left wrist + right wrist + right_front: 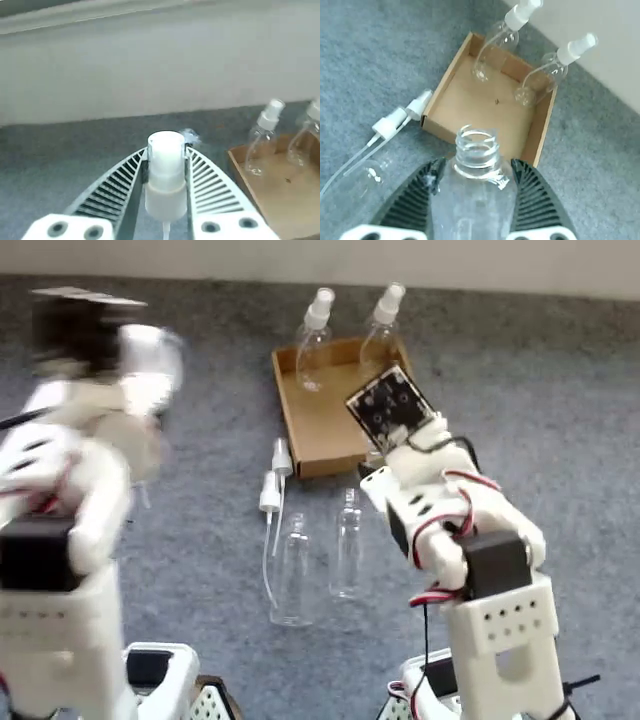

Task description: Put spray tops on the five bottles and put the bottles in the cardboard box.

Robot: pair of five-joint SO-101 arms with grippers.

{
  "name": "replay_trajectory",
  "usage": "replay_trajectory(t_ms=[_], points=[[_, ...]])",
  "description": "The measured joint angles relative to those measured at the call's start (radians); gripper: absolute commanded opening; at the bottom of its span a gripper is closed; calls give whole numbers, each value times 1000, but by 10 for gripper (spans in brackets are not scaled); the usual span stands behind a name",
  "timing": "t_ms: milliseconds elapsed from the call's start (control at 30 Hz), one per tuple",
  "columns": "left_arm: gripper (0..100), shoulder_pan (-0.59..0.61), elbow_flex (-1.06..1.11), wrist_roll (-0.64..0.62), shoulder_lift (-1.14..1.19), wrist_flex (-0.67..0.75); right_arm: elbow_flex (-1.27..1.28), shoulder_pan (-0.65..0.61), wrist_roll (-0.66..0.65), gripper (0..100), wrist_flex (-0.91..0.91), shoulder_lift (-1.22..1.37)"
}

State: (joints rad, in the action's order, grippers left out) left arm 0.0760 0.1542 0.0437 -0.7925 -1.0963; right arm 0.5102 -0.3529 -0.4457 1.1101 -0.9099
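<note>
My left gripper (166,149) is shut on a white spray top (165,172), held upright in the air above the carpet; its arm (70,500) stands raised at the left. My right gripper (476,169) is shut on a clear bottle (472,197) with an open neck, held just in front of the cardboard box (492,107). Two capped bottles (312,340) (378,332) lean in the box (325,425) against its far side. Two clear uncapped bottles (293,570) (347,540) lie on the carpet in front of the box. Two loose spray tops (270,490) (282,455) lie beside them.
Grey carpet covers the table. A pale wall (150,65) runs along the far edge behind the box. The right arm (450,530) stretches over the carpet just right of the lying bottles. Open carpet spreads left and right of the box.
</note>
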Motion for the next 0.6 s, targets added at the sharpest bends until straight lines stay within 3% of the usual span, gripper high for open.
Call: replay_trajectory(t_ms=[233,400,600], points=[[5,-166,-72,-46,8,140,351,-130,195,5,-466,-107],[5,-267,-95,-86,6,293,569,-250,247,5,-744,-186],[5,-345,-94,-86,6,347,795,-267,261,5,-939,-328]])
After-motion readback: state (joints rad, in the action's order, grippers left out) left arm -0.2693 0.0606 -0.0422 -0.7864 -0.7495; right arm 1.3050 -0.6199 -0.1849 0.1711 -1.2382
